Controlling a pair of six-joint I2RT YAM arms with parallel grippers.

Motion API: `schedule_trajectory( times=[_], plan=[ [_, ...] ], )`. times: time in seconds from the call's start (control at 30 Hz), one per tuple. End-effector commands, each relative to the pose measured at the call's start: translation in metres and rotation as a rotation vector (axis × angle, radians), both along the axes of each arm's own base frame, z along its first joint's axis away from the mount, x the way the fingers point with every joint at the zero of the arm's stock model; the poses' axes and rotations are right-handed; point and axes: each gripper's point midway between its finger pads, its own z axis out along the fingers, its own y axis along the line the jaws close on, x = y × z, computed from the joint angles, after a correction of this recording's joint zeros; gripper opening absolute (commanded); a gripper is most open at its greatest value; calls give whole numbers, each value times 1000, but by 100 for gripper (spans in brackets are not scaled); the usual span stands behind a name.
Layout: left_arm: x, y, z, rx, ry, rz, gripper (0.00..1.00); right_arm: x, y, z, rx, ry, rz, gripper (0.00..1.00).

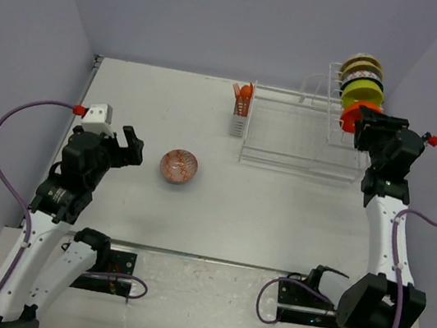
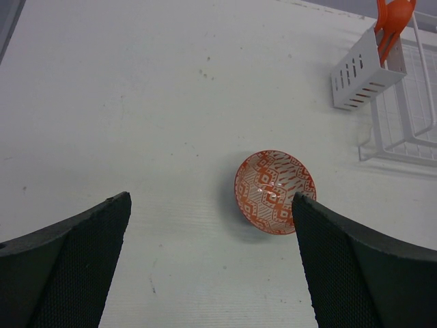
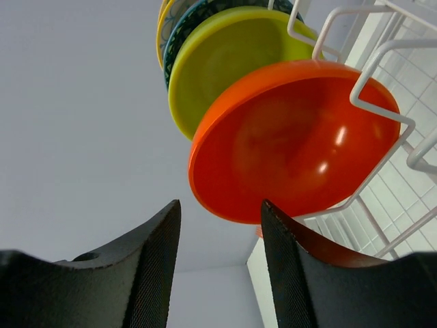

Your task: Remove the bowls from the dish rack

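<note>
An orange-red patterned bowl (image 1: 179,165) sits upright on the table, also in the left wrist view (image 2: 275,192). My left gripper (image 1: 132,146) is open and empty just left of it; the bowl lies ahead of the right finger (image 2: 362,266). The white dish rack (image 1: 288,142) stands at the back right. Its tall slotted section holds bowls on edge: a plain orange one (image 3: 293,137), a lime-green one (image 3: 225,61), a blue patterned one (image 3: 179,41) and a yellowish one (image 1: 361,68). My right gripper (image 3: 220,225) is open, its fingertips level with the orange bowl's rim.
The cutlery basket (image 2: 360,72) with orange utensils (image 2: 390,24) hangs at the rack's left end. The rack's low flat section (image 2: 410,130) is bare wire. Grey walls close in on the left, back and right. Rack wires (image 3: 382,123) cradle the orange bowl.
</note>
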Motion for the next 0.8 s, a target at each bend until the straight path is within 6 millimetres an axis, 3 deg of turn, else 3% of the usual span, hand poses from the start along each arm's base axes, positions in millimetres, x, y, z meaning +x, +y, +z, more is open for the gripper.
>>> schedule_trajectory(
  times=[0.0, 0.47, 0.63, 0.77],
  plan=[
    [2, -3, 10, 3, -45, -23, 100, 7, -13, 37, -54, -94, -52, 51],
    [2, -5, 9, 2, -42, -29, 100, 23, -25, 34, -109, -72, -98, 49],
    [2, -5, 9, 1, -43, -30, 100, 23, -27, 34, -111, -80, -106, 42],
    [2, -5, 10, 0, -46, -32, 100, 24, -32, 34, -133, -87, -127, 30]
  ],
)
